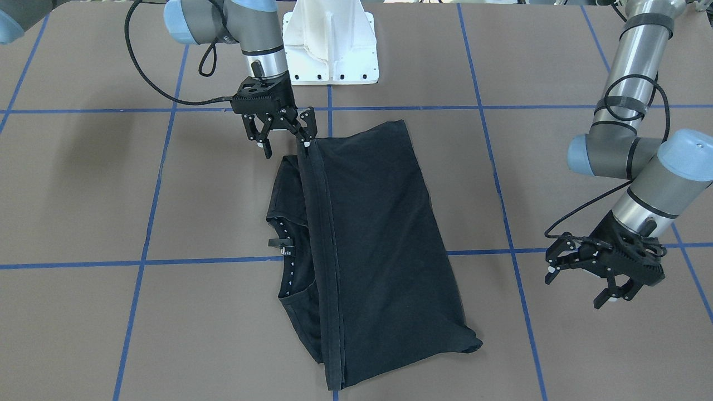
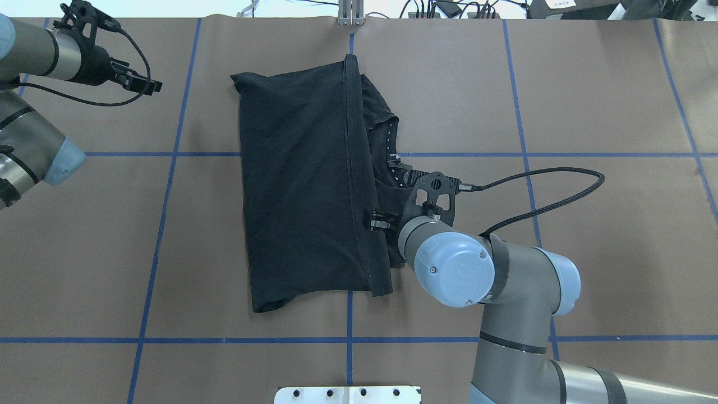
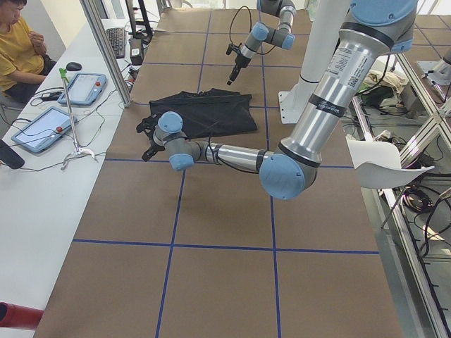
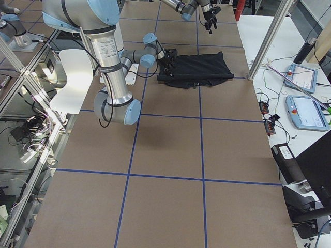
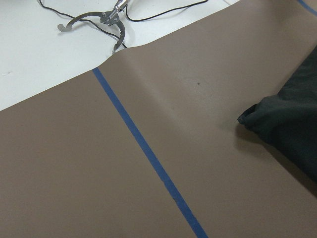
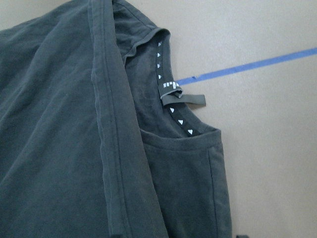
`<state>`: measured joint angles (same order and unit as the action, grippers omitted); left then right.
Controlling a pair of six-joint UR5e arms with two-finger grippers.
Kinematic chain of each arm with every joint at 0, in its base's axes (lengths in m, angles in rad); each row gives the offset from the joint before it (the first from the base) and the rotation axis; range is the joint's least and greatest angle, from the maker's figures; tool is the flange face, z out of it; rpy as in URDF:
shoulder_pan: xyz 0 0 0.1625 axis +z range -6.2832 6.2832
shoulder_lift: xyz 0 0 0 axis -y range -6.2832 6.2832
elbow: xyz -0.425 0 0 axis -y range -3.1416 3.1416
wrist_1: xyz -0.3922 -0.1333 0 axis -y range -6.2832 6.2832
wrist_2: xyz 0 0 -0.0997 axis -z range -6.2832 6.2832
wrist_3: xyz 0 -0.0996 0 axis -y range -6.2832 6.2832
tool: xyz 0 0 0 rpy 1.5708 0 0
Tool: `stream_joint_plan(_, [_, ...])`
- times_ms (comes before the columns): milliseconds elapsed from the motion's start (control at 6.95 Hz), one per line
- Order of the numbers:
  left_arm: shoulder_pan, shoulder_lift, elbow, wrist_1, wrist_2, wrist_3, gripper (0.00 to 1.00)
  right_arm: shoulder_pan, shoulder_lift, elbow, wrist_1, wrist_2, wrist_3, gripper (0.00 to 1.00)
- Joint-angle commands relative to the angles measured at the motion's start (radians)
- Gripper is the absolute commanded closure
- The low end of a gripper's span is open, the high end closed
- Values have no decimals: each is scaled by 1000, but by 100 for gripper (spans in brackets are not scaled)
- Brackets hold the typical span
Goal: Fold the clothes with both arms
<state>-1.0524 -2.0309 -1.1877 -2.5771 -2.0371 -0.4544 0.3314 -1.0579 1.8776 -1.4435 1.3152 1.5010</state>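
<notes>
Mid-table, folded black T-shirt (image 2: 303, 185), long axis 12-to-6 overhead, collar (image 2: 391, 151) toward 3 o'clock, lower layers hidden; right gripper (image 1: 287, 149) splayed wide at its 4 o'clock edge, likely holding nothing, wrist-hidden overhead; left gripper (image 1: 574, 288) agape, empty, well off at 10 o'clock.

T-shirt (image 1: 379, 234): plain black on the visible surfaces. Neck tape (image 6: 181, 121): black, printed with a row of small white marks. Hanger loop (image 6: 185, 99): grey. Table (image 1: 83, 189): brown, divided into a grid by blue tape lines (image 1: 72, 265). Left arm (image 1: 640, 47) and right arm (image 2: 516, 314): silver-grey with light blue joint caps, black bands and black cables. Left gripper (image 1: 574, 287) and right gripper (image 1: 287, 149): black. Pedestal base (image 1: 334, 50): white.
</notes>
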Motion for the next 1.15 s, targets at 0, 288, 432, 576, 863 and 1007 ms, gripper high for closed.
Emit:
stream_joint_plan(0, [0,0,-1,0,0,0,0,50,155,-134,-109,25,-50,0])
stream_joint_plan(288, [2,0,-1,0,-2,-1,0,64,298,-343,-129,39,-70,0])
stream_joint_plan(432, [2,1,-1,0,-2,-1,0,64,327,-382,-188,47,-73,0])
stream_joint_plan(576, [2,1,-3,0,-2,0,0,63,343,-397,-275,58,-102,0])
stream_joint_plan(863, [2,1,-1,0,-2,0,0,54,363,-428,-333,58,-180,0])
stream_joint_plan(1007, [2,1,-1,0,-2,0,0,51,419,-483,-331,61,-180,0])
